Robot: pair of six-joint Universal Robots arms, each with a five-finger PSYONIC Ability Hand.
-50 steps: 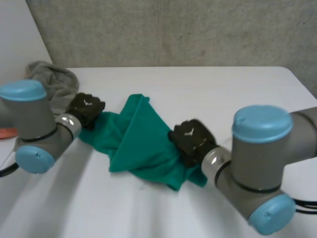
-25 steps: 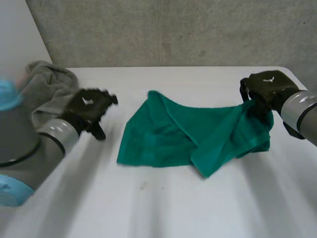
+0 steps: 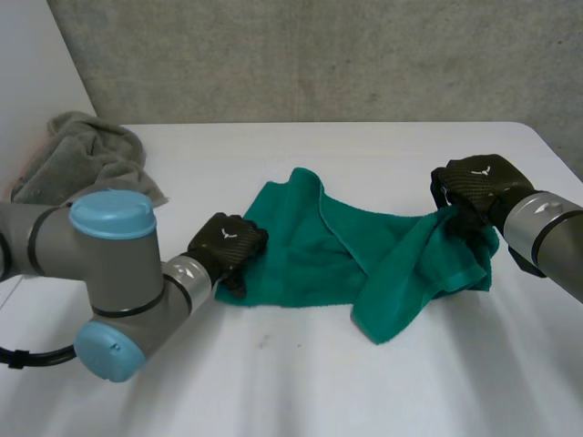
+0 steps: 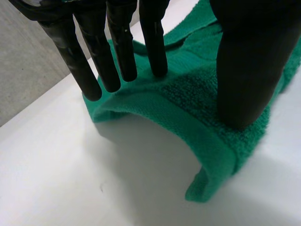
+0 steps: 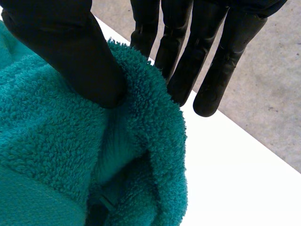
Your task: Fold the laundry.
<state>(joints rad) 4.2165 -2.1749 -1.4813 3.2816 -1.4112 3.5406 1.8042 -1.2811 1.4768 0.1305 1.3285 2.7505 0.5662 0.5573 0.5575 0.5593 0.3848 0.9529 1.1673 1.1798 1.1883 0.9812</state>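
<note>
The left robot hand (image 3: pixel 226 250) is pinching the left corner of a green towel (image 3: pixel 310 259) between straight fingers (image 4: pixel 122 47) and thumb (image 4: pixel 244 70), the cloth arching under its palm. The right robot hand (image 3: pixel 478 187) is gripping the opposite corner, bunched against its thumb. The towel is stretching across the white tabletop (image 3: pixel 301 382) between them, and a grey towel (image 3: pixel 86 164) is lying beyond the left robot hand.

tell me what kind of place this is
Likely a robotics lab or test bench, not a home: a white table against a rough concrete wall, the robot's left hand and right hand each pinching a green towel, a grey towel heaped nearby.
</note>
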